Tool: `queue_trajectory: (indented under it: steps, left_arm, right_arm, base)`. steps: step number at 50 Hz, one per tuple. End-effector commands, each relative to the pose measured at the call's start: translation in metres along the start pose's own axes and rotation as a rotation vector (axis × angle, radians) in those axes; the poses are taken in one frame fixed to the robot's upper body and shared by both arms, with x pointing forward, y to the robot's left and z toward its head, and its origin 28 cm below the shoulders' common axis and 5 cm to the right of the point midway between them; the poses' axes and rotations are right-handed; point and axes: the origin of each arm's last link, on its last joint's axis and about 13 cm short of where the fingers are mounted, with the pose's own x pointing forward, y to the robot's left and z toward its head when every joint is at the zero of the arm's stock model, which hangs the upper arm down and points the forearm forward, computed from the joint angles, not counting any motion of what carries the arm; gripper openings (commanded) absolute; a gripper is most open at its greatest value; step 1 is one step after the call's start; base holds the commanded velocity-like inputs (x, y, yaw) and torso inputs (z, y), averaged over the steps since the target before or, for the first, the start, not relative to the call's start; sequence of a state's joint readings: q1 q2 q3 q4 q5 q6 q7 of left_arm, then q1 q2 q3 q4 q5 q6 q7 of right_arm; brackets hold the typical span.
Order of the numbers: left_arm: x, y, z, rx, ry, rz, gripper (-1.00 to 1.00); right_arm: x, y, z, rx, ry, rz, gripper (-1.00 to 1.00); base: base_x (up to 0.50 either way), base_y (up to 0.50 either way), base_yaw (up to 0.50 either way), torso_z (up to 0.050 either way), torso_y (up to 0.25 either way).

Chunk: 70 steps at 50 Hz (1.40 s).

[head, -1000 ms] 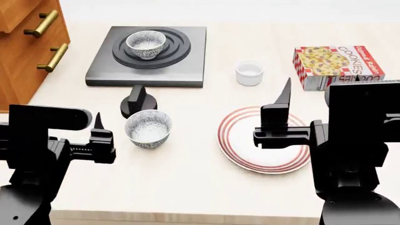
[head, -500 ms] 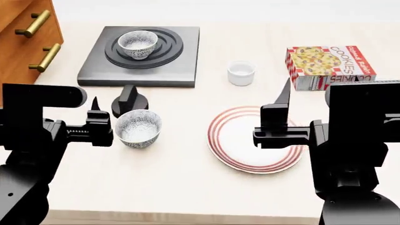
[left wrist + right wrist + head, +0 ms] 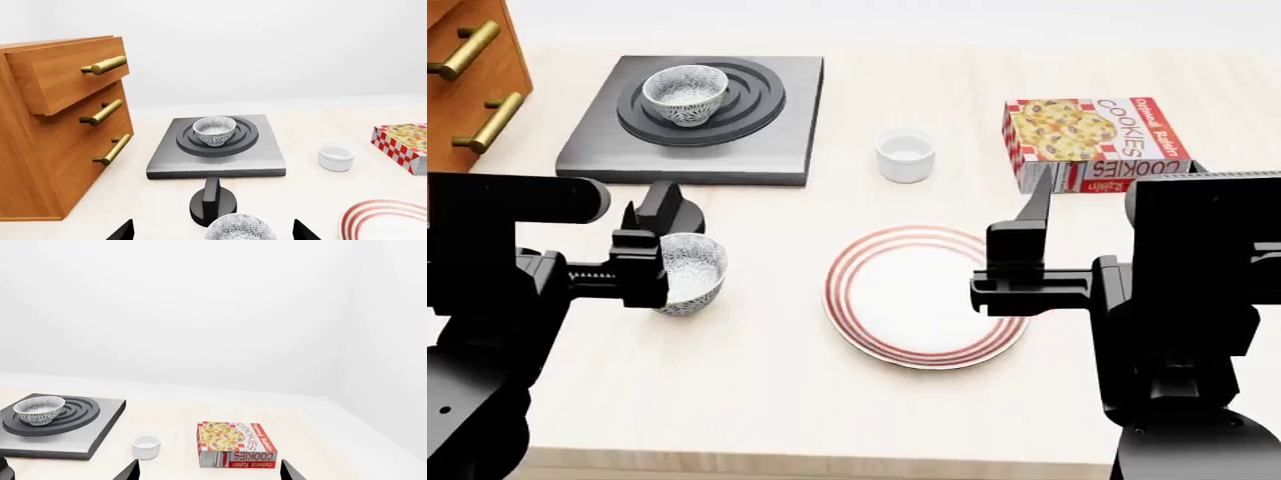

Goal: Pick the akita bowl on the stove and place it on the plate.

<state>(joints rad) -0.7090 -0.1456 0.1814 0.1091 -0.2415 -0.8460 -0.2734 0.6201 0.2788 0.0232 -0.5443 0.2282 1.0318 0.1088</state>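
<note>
Speckled akita bowl (image 3: 686,94) sits on the stove (image 3: 777,141), upper left; plate (image 3: 924,295) lies centre. We see both grippers, left gripper (image 3: 212,233) and right gripper (image 3: 209,469), spread wide, holding nothing.

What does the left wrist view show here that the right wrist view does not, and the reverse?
Only the left wrist view shows the wooden drawers, the whole black knob, the second patterned bowl and part of the plate. Only the right wrist view shows the whole cookie box. Both show the akita bowl on the stove and the white cup.
</note>
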Motion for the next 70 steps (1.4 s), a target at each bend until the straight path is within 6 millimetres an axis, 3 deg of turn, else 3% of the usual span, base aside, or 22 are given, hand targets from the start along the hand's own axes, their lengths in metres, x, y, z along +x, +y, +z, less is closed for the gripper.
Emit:
queue_trajectory:
  steps: [1, 28, 47, 70]
  left_arm:
    - [0.0012, -0.0005, 0.0008, -0.024, 0.002, -0.011, 1.00]
    - [0.0008, 0.0004, 0.0008, -0.017, 0.004, -0.011, 1.00]
    - [0.0003, 0.0007, 0.0013, -0.010, 0.000, -0.014, 1.00]
    - [0.0008, 0.0016, 0.0039, -0.003, -0.002, -0.015, 1.00]
  right_arm:
    - [0.0018, -0.0015, -0.0005, 0.019, -0.005, -0.008, 1.00]
    - [0.0028, -0.0011, -0.0015, 0.022, -0.005, -0.009, 1.00]
    - [0.0021, -0.0004, -0.0009, 0.014, -0.001, 0.006, 1.00]
    - [0.0018, -0.0004, 0.0006, 0.019, -0.005, 0.001, 1.00]
  base:
    - [0.00, 0.00, 0.00, 0.000, 0.000]
    - [0.00, -0.21, 0.00, 0.000, 0.000]
    - [0.01, 0.00, 0.00, 0.000, 0.000]
    - [0.28, 0.00, 0.00, 0.000, 0.000]
